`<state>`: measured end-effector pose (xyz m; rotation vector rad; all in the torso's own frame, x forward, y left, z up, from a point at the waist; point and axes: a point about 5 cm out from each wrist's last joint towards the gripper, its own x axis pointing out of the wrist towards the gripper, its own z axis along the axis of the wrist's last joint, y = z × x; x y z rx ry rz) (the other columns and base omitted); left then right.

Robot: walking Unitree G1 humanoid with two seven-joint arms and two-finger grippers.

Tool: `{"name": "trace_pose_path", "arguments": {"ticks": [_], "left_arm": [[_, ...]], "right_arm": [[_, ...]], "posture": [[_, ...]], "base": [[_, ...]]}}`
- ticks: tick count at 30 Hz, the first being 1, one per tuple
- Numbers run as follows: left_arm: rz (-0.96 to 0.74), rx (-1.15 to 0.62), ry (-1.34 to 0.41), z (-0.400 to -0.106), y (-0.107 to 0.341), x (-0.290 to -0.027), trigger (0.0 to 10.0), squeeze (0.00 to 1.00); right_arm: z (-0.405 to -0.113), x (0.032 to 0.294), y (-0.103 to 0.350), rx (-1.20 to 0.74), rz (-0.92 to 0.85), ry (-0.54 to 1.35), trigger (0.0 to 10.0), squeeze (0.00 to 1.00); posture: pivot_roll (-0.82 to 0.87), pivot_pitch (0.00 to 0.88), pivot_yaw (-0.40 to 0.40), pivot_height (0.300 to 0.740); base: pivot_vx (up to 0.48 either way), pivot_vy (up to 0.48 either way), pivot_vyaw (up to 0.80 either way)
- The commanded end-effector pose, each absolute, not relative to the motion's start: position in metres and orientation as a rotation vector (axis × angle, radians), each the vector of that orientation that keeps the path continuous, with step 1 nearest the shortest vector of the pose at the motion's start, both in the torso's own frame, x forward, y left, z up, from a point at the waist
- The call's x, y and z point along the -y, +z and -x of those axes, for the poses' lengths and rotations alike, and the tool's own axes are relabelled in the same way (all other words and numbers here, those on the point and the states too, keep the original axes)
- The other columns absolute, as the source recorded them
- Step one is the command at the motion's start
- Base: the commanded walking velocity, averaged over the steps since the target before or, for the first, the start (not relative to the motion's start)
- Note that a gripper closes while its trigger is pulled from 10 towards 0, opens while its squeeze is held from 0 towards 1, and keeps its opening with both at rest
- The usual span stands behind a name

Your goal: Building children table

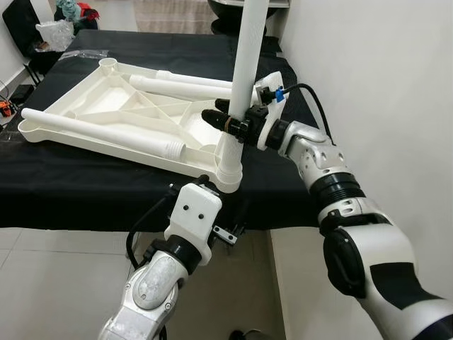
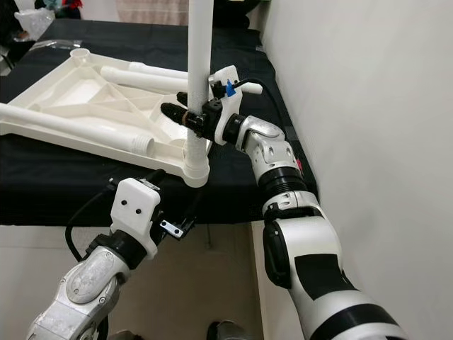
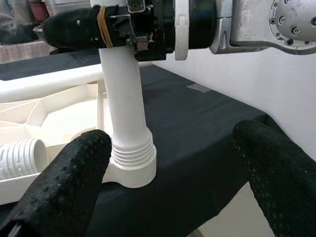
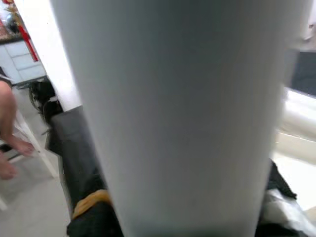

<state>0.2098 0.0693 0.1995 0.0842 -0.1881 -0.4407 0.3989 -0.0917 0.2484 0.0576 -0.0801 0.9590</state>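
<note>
On the black-covered table (image 1: 85, 191) lies the upturned white tabletop (image 1: 106, 113) — its upright leg (image 1: 244, 71), top cut off, stands in the near corner socket, pinched by the right gripper (image 1: 225, 119). The left gripper (image 3: 168, 173) — fingers spread — hovers near the socket. No writing is legible.

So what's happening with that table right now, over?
Right hand clamped on upright white plastic leg, seated in corner socket of upturned white tabletop. Left hand open below the corner. Three spare legs lie on tabletop.

White plastic tabletop (image 1: 120, 117) upside down on black surface, one leg (image 1: 244, 78) upright in corner socket, three legs (image 1: 92, 127) lying loose
</note>
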Motion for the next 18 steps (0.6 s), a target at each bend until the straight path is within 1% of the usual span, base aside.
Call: {"name": "trace_pose_path", "arguments": {"ticks": [1, 4, 5, 6, 7, 10, 11, 12, 14, 15, 17, 18], "left_arm": [[-0.082, 0.181, -0.439, -0.209, 0.198, -0.069, 10.0, 0.00], [-0.082, 0.181, -0.439, -0.209, 0.198, -0.069, 10.0, 0.00], [-0.082, 0.181, -0.441, -0.209, 0.198, -0.069, 10.0, 0.00], [-0.082, 0.181, -0.441, -0.209, 0.198, -0.069, 10.0, 0.00], [-0.082, 0.182, -0.441, -0.209, 0.197, -0.069, 10.0, 0.00], [-0.082, 0.181, -0.444, -0.209, 0.197, -0.068, 10.0, 0.00], [-0.082, 0.181, -0.444, -0.209, 0.197, -0.068, 10.0, 0.00], [-0.082, 0.181, -0.444, -0.209, 0.196, -0.068, 10.0, 0.00], [-0.083, 0.182, -0.448, -0.209, 0.196, -0.068, 10.0, 0.00], [-0.083, 0.182, -0.448, -0.209, 0.196, -0.068, 10.0, 0.00], [-0.083, 0.184, -0.449, -0.209, 0.196, -0.067, 10.0, 0.00], [-0.083, 0.184, -0.449, -0.209, 0.196, -0.067, 10.0, 0.00]], "right_arm": [[-0.402, 0.088, 0.248, 0.096, -0.056, 0.895, 0.0, 0.00], [-0.403, 0.089, 0.248, 0.097, -0.060, 0.867, 0.0, 0.00], [-0.406, 0.094, 0.246, 0.099, -0.055, 0.762, 0.0, 0.00], [-0.406, 0.094, 0.246, 0.099, -0.055, 0.762, 0.0, 0.00], [-0.407, 0.096, 0.245, 0.097, -0.054, 0.724, 0.0, 0.00], [-0.415, 0.111, 0.238, 0.041, -0.064, 0.417, 0.0, 0.00], [-0.415, 0.111, 0.238, 0.041, -0.064, 0.417, 0.0, 0.00], [-0.417, 0.115, 0.238, 0.039, -0.060, 0.343, 0.0, 0.00], [-0.418, 0.127, 0.239, 0.047, -0.094, 0.080, 0.0, 0.00], [-0.418, 0.127, 0.239, 0.047, -0.094, 0.080, 0.0, 0.00], [-0.414, 0.136, 0.241, 0.067, -0.133, -0.138, 0.0, 0.00], [-0.414, 0.136, 0.241, 0.067, -0.133, -0.138, 0.0, 0.00]], "posture": [[0.08, 0.103, -0.108, 0.740], [0.08, 0.103, -0.108, 0.740], [0.08, 0.095, -0.107, 0.740], [0.08, 0.095, -0.107, 0.740], [0.08, 0.095, -0.107, 0.740], [0.07, 0.086, -0.102, 0.740], [0.07, 0.086, -0.102, 0.740], [0.07, 0.086, -0.102, 0.740], [0.07, 0.081, -0.098, 0.740], [0.07, 0.081, -0.098, 0.740], [0.07, 0.078, -0.100, 0.740], [0.07, 0.078, -0.100, 0.740]], "base": [[0.000, 0.000, 0.00], [0.000, 0.000, 0.00], [0.000, 0.000, 0.00], [0.000, 0.000, 0.00], [0.000, 0.000, 0.00], [0.000, 0.000, 0.00], [0.000, 0.000, 0.00], [0.000, 0.000, 0.00], [0.000, 0.000, 0.00], [0.000, 0.000, 0.00], [0.000, 0.000, 0.00], [0.000, 0.000, 0.00]]}}
